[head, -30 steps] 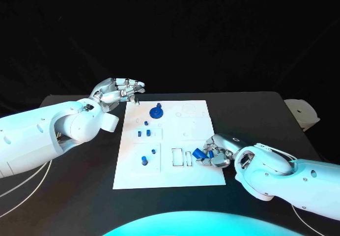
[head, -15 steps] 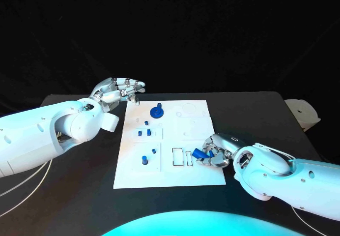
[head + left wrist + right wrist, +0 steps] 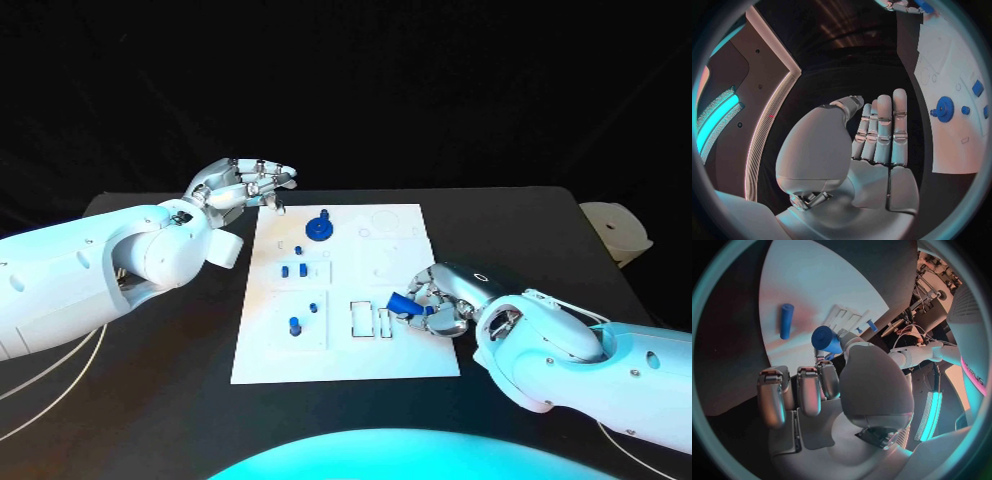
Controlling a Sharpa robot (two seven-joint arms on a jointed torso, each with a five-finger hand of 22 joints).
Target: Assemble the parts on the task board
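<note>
Nearest the robot, at about four o'clock on the table, the right hand [image 3: 440, 300] rests over the right edge of the white task board [image 3: 346, 355], thumb and a finger pinching a blue cylinder-shaped part [image 3: 402, 305]; in the right wrist view the other fingers [image 3: 795, 395] lie side by side, curled slightly, and a loose blue peg [image 3: 786, 320] lies flat on the board beyond them. Just beside the held part, toward nine o'clock, sit narrow rectangular slots [image 3: 369, 318]. The step in hand looks like seating this part in a recess, and to do it well the hand should probably square the part over its recess before pressing, keeping the grip light so it does not tilt. Further out, small blue pieces [image 3: 294, 270] stand in the board's middle left, and a blue gear [image 3: 319, 229] sits near the far edge at twelve o'clock. At about eleven o'clock, off the board's far left corner, the left hand [image 3: 241, 184] hovers with fingers pressed together and holding nothing. The black table [image 3: 548, 230] runs back to a dark backdrop, with a white object [image 3: 617, 230] at its two o'clock edge
</note>
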